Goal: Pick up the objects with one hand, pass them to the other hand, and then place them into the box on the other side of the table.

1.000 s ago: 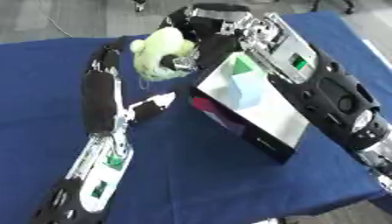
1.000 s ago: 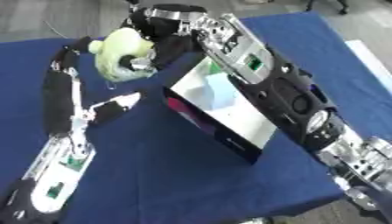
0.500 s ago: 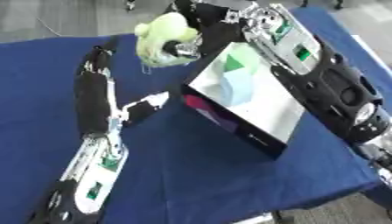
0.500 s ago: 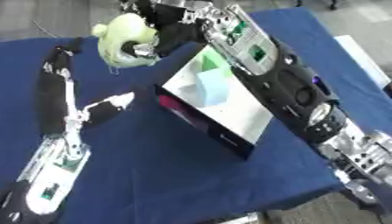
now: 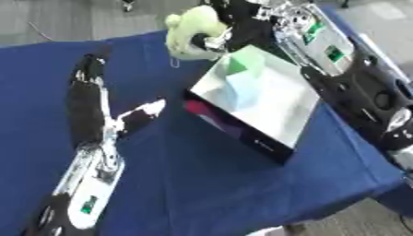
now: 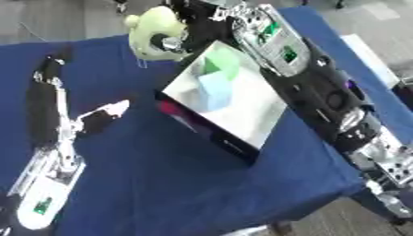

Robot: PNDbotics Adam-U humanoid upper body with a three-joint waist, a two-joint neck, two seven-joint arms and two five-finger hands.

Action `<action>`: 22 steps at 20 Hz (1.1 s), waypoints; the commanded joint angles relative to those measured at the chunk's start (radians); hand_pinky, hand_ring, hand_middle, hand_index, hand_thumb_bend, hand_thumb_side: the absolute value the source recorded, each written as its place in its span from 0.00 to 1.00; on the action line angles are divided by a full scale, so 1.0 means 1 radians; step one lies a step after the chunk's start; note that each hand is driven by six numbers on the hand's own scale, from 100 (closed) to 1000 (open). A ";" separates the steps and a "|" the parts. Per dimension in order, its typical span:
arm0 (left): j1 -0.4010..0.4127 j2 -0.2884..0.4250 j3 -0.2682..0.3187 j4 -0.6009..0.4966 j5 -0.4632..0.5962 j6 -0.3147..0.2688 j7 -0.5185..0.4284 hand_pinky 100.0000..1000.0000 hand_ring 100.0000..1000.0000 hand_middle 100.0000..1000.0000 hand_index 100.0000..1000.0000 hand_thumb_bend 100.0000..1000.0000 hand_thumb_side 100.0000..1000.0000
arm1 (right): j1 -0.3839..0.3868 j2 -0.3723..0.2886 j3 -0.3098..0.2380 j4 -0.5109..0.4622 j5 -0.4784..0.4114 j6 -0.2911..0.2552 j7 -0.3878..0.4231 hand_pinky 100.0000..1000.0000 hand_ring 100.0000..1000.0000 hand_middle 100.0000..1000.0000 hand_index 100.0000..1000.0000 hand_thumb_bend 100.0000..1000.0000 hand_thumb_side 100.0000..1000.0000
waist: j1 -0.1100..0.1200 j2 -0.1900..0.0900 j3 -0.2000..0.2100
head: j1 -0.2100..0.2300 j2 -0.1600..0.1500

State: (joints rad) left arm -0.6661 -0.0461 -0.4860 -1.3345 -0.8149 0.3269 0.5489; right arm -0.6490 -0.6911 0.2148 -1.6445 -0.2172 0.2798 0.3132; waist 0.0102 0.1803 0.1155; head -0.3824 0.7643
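My right hand (image 5: 219, 36) is at the far side of the table, its fingers curled round a pale yellow-green soft object (image 5: 190, 28). It holds the object in the air just beyond the far left corner of the box (image 5: 242, 133). The box is open, with a white inside and dark walls, and stands on the blue cloth under my right arm. Inside it lie a green object (image 5: 242, 64) and a light blue object (image 5: 232, 91). My left hand (image 5: 87, 69) hovers stretched out above the cloth at the left, open and holding nothing.
A blue cloth (image 5: 177, 184) covers the table, whose near right corner (image 5: 395, 177) shows. My right arm (image 6: 315, 87) runs along the box's right side. A thin wire-like thing (image 5: 173, 61) hangs below the held object.
The whole picture has shifted, so the camera has moved. My right hand, still holding the pale object, has risen a little and come closer to the box's far corner. The left arm has stayed put.
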 commanded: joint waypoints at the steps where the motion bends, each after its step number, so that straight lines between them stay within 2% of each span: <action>1: -0.004 0.018 0.013 -0.017 0.008 0.009 0.003 0.80 0.80 0.65 0.85 0.87 0.29 | 0.004 -0.043 -0.030 0.011 0.012 -0.003 -0.020 0.95 0.75 0.37 0.55 0.15 0.00 | 0.012 -0.038 -0.007 | -0.003 0.006; 6: 0.015 0.029 0.025 -0.010 0.015 0.018 0.012 0.80 0.80 0.65 0.85 0.87 0.30 | 0.043 -0.041 -0.059 0.063 0.034 0.006 -0.046 0.95 0.76 0.37 0.56 0.16 0.00 | 0.016 -0.043 -0.021 | -0.020 0.006; 7: 0.016 0.031 0.025 -0.009 0.016 0.018 0.014 0.80 0.80 0.65 0.85 0.87 0.30 | 0.049 -0.041 -0.063 0.070 0.038 0.006 -0.049 0.95 0.76 0.38 0.56 0.10 0.00 | 0.016 -0.044 -0.023 | -0.026 0.006; 8: 0.017 0.032 0.026 -0.008 0.017 0.019 0.015 0.80 0.80 0.65 0.85 0.87 0.30 | 0.055 -0.042 -0.067 0.076 0.042 0.006 -0.052 0.95 0.76 0.37 0.56 0.16 0.00 | 0.017 -0.044 -0.025 | -0.032 0.006; 22: 0.025 0.047 0.033 -0.014 0.022 0.029 0.020 0.80 0.80 0.65 0.86 0.87 0.30 | 0.123 -0.050 -0.100 0.094 0.140 -0.013 -0.104 0.93 0.76 0.40 0.55 0.19 0.00 | 0.022 -0.047 -0.043 | -0.057 0.006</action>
State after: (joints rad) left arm -0.6315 -0.0092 -0.4594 -1.3333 -0.7961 0.3532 0.5667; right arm -0.5157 -0.7010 0.1309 -1.5409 -0.0898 0.2700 0.2163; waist 0.0229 0.1720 0.0741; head -0.4355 0.7714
